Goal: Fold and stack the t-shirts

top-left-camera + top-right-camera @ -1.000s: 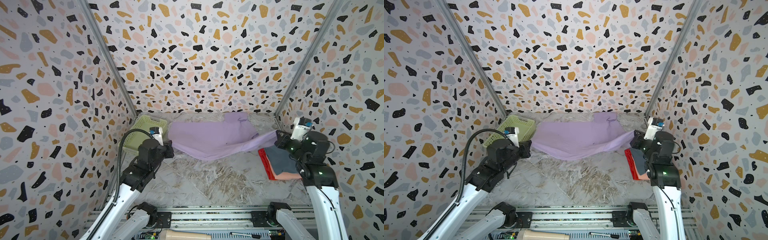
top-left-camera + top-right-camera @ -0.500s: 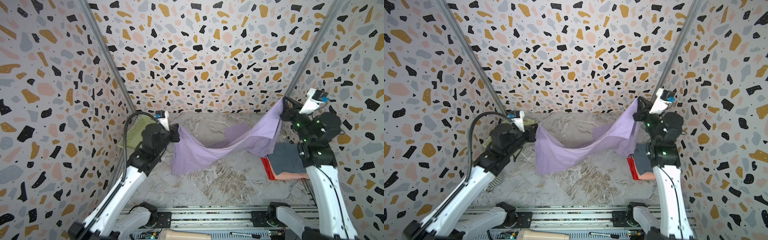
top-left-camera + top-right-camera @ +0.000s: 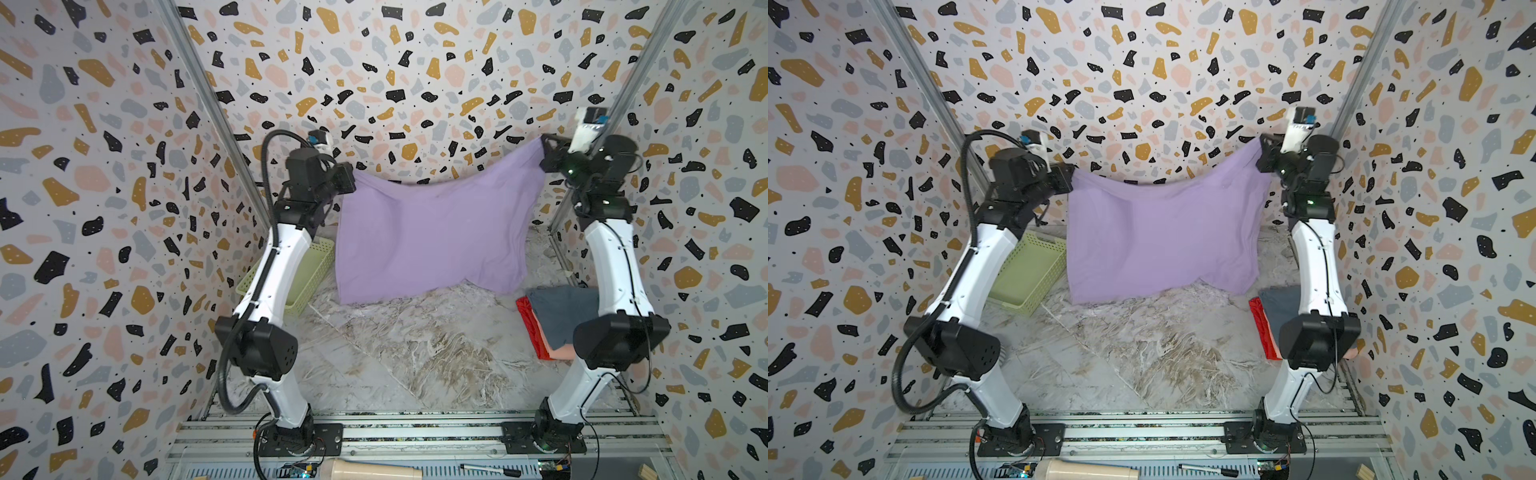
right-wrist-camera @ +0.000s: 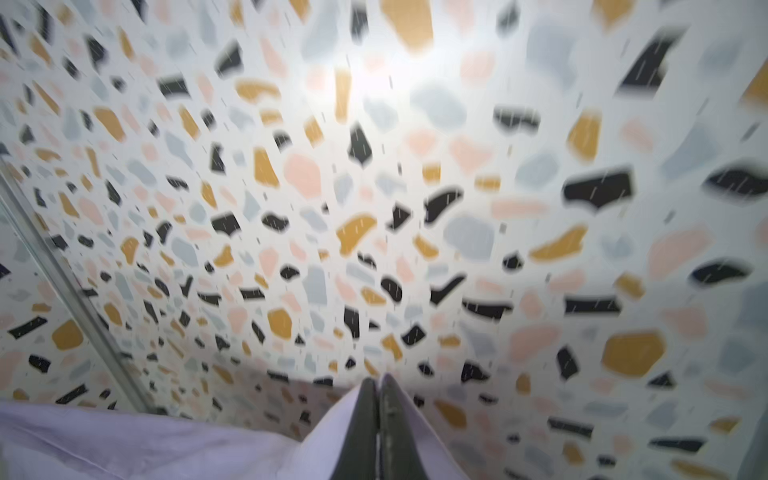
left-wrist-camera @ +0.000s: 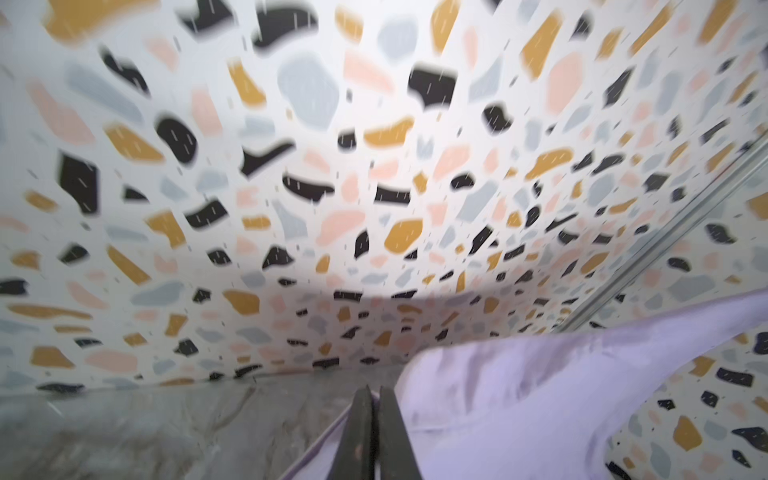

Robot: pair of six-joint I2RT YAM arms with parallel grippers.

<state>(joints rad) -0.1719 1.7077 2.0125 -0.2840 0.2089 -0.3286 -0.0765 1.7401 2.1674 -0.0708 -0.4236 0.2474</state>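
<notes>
while the left pincer (image 3: 350,183) and the right pincer (image 3: 545,150) each clench an upper corner, the soft lavender-purple cloth t-shirt (image 3: 432,237) hangs spread above the far middle of the marbled bench (image 3: 395,357), not yet folded. the folded pile of slate-grey, salmon and red t-shirts (image 3: 552,309) lies at the right, so probably only this one remains.

Both arms stand upright. Left gripper (image 3: 352,179) at centre-left of frame, right gripper (image 3: 545,145) at upper right; jaws clamped together.
</notes>
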